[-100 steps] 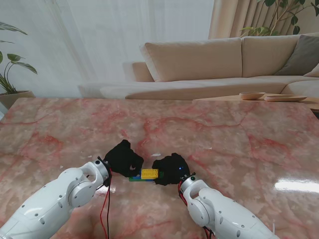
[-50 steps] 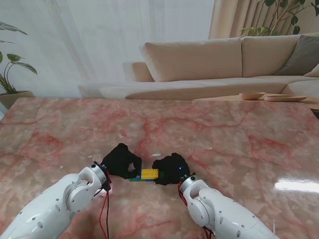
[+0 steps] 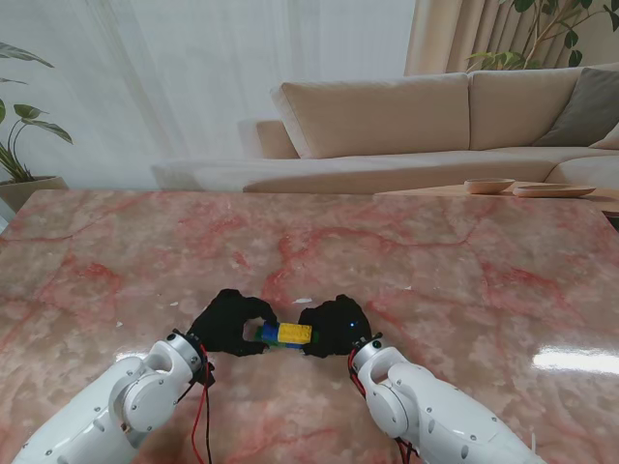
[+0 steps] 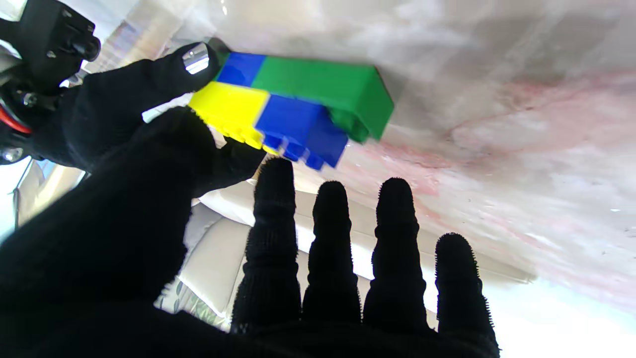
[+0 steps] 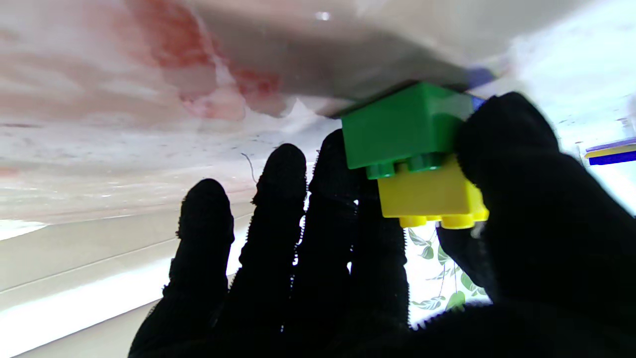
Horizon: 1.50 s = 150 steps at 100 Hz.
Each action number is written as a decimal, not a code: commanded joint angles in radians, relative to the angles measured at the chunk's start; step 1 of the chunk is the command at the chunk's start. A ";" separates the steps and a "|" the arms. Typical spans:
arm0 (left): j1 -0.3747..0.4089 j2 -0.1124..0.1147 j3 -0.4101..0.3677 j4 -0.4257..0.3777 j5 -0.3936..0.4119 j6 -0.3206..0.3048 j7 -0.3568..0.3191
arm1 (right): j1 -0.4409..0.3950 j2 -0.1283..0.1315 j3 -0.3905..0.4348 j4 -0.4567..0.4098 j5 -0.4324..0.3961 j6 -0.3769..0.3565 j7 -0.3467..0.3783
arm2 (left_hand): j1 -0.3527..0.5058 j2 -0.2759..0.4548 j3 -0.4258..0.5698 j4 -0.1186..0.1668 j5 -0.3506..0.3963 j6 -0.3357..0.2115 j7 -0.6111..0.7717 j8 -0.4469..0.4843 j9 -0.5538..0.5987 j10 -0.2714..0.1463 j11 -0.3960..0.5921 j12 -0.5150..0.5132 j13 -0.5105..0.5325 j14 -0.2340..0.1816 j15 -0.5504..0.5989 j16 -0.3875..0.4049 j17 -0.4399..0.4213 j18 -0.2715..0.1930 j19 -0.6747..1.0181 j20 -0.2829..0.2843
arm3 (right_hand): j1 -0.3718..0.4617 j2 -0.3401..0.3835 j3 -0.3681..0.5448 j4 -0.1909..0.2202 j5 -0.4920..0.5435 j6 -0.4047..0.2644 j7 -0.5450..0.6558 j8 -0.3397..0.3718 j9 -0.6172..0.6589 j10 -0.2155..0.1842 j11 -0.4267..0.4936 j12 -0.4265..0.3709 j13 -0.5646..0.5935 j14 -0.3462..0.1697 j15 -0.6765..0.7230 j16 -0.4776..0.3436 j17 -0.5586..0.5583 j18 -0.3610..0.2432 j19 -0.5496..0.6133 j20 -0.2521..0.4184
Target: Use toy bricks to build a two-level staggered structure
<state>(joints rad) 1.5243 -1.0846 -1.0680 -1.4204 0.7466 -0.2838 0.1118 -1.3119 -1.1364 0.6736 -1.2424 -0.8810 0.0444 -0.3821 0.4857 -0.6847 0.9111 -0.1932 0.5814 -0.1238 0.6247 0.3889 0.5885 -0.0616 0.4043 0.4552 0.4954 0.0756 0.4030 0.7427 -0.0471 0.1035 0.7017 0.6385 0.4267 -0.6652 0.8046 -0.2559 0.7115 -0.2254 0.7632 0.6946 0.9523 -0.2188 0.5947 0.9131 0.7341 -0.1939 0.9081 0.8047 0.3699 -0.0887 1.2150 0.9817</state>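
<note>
Toy bricks (image 3: 284,334) stacked two levels on table; green and blue below; yellow and blue above, offset.

- Daylight pours through the sheer curtains (image 3: 193,87) behind the sofa (image 3: 426,126); the stand's view is bright and sharp.
- A white glare patch sits on the marble table (image 3: 571,361) at the right.
- Both gloved hands read as flat black silhouettes.
- Wrist views are backlit, with the far background blown out white.
- The table (image 5: 149,74) blurs softly up close; the bricks (image 4: 298,107) show crisp, vivid colour.
</note>
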 commanded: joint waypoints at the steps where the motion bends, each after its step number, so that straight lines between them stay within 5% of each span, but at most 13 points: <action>1: 0.016 -0.008 -0.008 -0.022 -0.011 0.015 -0.002 | -0.006 -0.004 0.000 -0.002 0.002 0.006 0.016 | -0.040 0.001 -0.032 0.028 -0.030 0.012 -0.037 -0.016 -0.048 0.007 -0.016 -0.023 -0.045 -0.002 -0.029 -0.020 -0.018 0.000 -0.043 -0.014 | 0.059 0.049 0.081 -0.013 0.051 -0.157 0.067 0.012 0.007 -0.035 0.011 0.011 -0.007 -0.028 0.003 0.015 -0.010 0.003 -0.008 0.030; 39: 0.066 -0.019 -0.062 -0.093 -0.040 0.074 0.015 | -0.002 -0.001 0.006 0.001 -0.003 0.006 0.020 | -0.054 0.012 -0.061 0.033 -0.026 0.017 -0.072 -0.034 -0.064 0.017 -0.032 -0.053 -0.055 0.004 -0.065 -0.055 -0.021 0.009 -0.093 -0.012 | 0.060 0.048 0.083 -0.013 0.020 -0.142 0.040 -0.014 -0.019 -0.031 -0.022 -0.016 -0.023 -0.028 -0.010 0.009 -0.017 0.002 -0.021 0.024; 54: 0.070 -0.022 -0.071 -0.100 -0.048 0.085 0.019 | -0.004 0.005 0.013 -0.011 -0.009 0.003 0.043 | -0.058 0.017 -0.076 0.036 -0.037 0.035 -0.113 -0.053 -0.088 0.020 -0.049 -0.073 -0.076 0.001 -0.124 -0.120 -0.015 -0.005 -0.132 -0.018 | 0.036 0.050 0.073 0.000 -0.004 -0.087 -0.026 -0.061 -0.062 -0.017 -0.041 -0.149 -0.049 -0.021 -0.032 -0.001 -0.033 0.003 -0.043 0.024; 65: 0.071 -0.023 -0.077 -0.105 -0.052 0.090 0.020 | -0.009 0.014 0.021 -0.029 -0.014 0.001 0.079 | -0.058 0.017 -0.079 0.038 -0.044 0.042 -0.127 -0.060 -0.098 0.023 -0.055 -0.084 -0.083 -0.010 -0.143 -0.150 -0.015 -0.013 -0.159 -0.035 | -0.003 0.060 0.080 0.042 -0.001 -0.030 -0.153 -0.039 -0.100 -0.003 -0.060 -0.205 -0.075 -0.013 -0.057 -0.013 -0.055 0.007 -0.071 0.022; 70: 0.073 -0.024 -0.079 -0.107 -0.052 0.095 0.023 | -0.011 0.017 0.024 -0.035 -0.017 0.002 0.089 | -0.057 0.016 -0.078 0.038 -0.050 0.044 -0.133 -0.063 -0.092 0.020 -0.051 -0.084 -0.081 -0.010 -0.142 -0.152 -0.014 -0.010 -0.163 -0.038 | -0.032 0.069 0.090 0.107 0.000 -0.002 -0.217 -0.027 -0.116 0.003 -0.075 -0.220 -0.084 -0.010 -0.077 -0.024 -0.062 0.009 -0.087 0.019; 105: 0.087 -0.024 -0.101 -0.119 -0.035 0.106 0.037 | -0.025 0.025 0.043 -0.062 -0.036 0.015 0.110 | -0.061 0.017 -0.082 0.037 -0.046 0.041 -0.135 -0.065 -0.086 0.016 -0.042 -0.074 -0.085 0.005 -0.130 -0.145 -0.016 0.001 -0.168 -0.038 | -0.031 0.107 -0.138 0.156 -0.123 0.081 -0.374 -0.014 -0.277 0.039 -0.123 -0.285 -0.155 -0.006 -0.107 -0.048 -0.092 0.002 -0.121 0.028; 123: 0.095 -0.023 -0.114 -0.129 -0.036 0.107 0.030 | -0.043 0.028 0.063 -0.080 -0.044 0.017 0.111 | -0.078 0.024 -0.107 0.036 -0.066 0.058 -0.154 -0.074 -0.118 0.024 -0.056 -0.077 -0.102 -0.009 -0.153 -0.161 -0.016 -0.016 -0.196 -0.047 | -0.105 0.088 -0.193 0.183 -0.245 0.152 -0.465 -0.047 -0.434 0.071 -0.168 -0.324 -0.253 -0.001 -0.130 -0.060 -0.150 -0.001 -0.174 0.017; 138: 0.101 -0.024 -0.128 -0.143 -0.059 0.106 0.014 | -0.095 0.041 0.131 -0.151 -0.071 0.009 0.140 | -0.089 0.055 -0.175 0.046 -0.082 0.080 -0.208 -0.102 -0.150 0.033 -0.084 -0.114 -0.126 -0.019 -0.203 -0.228 0.002 -0.050 -0.248 -0.106 | -0.179 0.077 -0.169 0.189 -0.283 0.171 -0.500 -0.058 -0.484 0.080 -0.183 -0.358 -0.296 0.008 -0.171 -0.088 -0.180 0.003 -0.230 0.003; 150: 0.111 -0.020 -0.148 -0.170 -0.091 0.106 -0.033 | -0.146 0.051 0.202 -0.223 -0.097 -0.012 0.175 | -0.088 0.118 -0.280 0.064 -0.112 0.101 -0.287 -0.144 -0.212 0.036 -0.117 -0.170 -0.210 -0.045 -0.258 -0.303 0.013 -0.091 -0.303 -0.223 | -0.243 0.113 -0.138 0.188 -0.290 0.175 -0.509 -0.062 -0.488 0.080 -0.196 -0.377 -0.303 0.016 -0.227 -0.124 -0.198 0.023 -0.317 -0.032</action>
<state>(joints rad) 1.6250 -1.1071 -1.2093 -1.5716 0.6675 -0.1810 0.0938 -1.4396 -1.0974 0.8633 -1.4448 -0.9738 0.0403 -0.2181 0.4233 -0.6083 0.6813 -0.1611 0.5132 -0.0405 0.3765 0.2690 0.4344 -0.0276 0.3155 0.3111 0.3521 0.0753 0.1835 0.4747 -0.0338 0.0607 0.4480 0.4622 0.2479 -0.5651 0.6440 -0.0921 0.4551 -0.0633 0.2742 0.6455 0.4974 -0.1445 0.4167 0.5532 0.4692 -0.1824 0.7083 0.7035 0.1988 -0.0770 0.9439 0.9817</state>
